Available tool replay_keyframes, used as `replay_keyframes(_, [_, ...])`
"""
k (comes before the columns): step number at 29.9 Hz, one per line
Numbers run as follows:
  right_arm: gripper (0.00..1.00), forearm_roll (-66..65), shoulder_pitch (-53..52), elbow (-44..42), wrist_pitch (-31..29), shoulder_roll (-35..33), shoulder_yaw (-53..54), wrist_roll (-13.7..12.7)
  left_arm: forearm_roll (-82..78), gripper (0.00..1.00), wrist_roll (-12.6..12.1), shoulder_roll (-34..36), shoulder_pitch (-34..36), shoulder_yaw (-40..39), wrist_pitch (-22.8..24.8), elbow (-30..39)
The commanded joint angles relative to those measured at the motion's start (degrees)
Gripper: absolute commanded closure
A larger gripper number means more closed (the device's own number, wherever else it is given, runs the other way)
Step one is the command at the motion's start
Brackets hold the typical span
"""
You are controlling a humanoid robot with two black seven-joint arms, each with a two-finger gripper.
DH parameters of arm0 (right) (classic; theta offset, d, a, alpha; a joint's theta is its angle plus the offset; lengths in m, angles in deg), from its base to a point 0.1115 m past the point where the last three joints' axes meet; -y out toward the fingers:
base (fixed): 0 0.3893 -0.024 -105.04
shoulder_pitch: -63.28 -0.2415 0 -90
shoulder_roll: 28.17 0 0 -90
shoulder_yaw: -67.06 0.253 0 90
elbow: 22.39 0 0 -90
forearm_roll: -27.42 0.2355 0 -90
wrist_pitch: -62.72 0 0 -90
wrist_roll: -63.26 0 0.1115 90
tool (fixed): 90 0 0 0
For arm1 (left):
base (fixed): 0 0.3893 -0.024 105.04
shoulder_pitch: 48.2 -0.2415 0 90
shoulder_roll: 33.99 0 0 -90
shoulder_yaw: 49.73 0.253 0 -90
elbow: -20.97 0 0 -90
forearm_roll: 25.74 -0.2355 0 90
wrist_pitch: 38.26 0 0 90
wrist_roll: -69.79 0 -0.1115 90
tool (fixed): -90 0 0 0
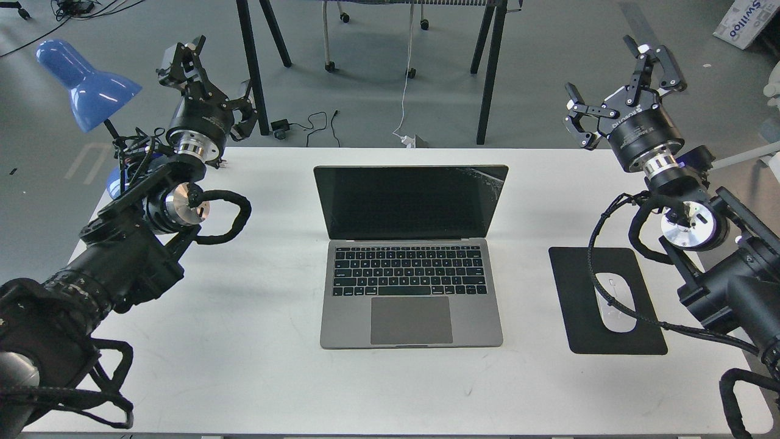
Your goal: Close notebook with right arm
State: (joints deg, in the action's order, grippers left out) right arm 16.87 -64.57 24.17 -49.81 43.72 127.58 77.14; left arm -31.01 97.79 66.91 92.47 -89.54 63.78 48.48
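Observation:
The notebook (411, 286) is a slim grey laptop at the middle of the white table (244, 366). It stands open, its black screen (409, 201) upright and facing me, keys and trackpad showing. My right gripper (621, 82) hovers raised at the back right corner, well to the right of the screen, fingers spread open and holding nothing. At the back left, my left gripper (210, 79) also hangs raised beside the blue lamp, fingers apart and empty.
A black mouse pad (600, 305) with a white mouse (615, 302) lies right of the laptop, under my right arm's cables. A blue desk lamp (85, 82) stands at the back left corner. Table legs and floor cables lie beyond the far edge.

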Motion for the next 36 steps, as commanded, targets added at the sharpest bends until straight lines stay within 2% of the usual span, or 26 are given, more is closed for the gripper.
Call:
replay_keyframes(1, [0.0,0.0,0.06,0.02,0.04,0.0,-0.05,0.01,-0.26,0.0,0.0,-0.26,0.04,0.09,-0.61,0.0])
replay_keyframes(4, [0.0,0.0,0.06,-0.25,0.91,0.35,-0.49,0.01,0.09,0.0,0.0,-0.08,0.04,0.0,-0.7,0.0])
replay_keyframes(9, [0.0,-0.61,-3.1,-1.65,7.68,3.07,-1.02,-0.7,0.09,0.0,0.0,0.01,0.04,0.0,-0.18,0.0])
replay_keyframes(20, [0.0,-0.88,-13.3,-6.04,14.54,6.5,-13.06,-0.35,0.18,0.0,0.0,0.01,-0.04,0.0,-0.09,0.0])
replay_keyframes(32, [0.0,-0.97,-19.63,-16.06,16.47,13.44,-19.82,-0.17,0.18,0.0,0.0,0.01,-0.13,-0.09,-0.18,0.0])
replay_keyframes(36, [0.0,-0.97,-19.63,-16.95,16.56,14.5,-22.28,-0.34,0.18,0.0,0.0,0.01,-0.13,-0.09,-0.18,0.0])
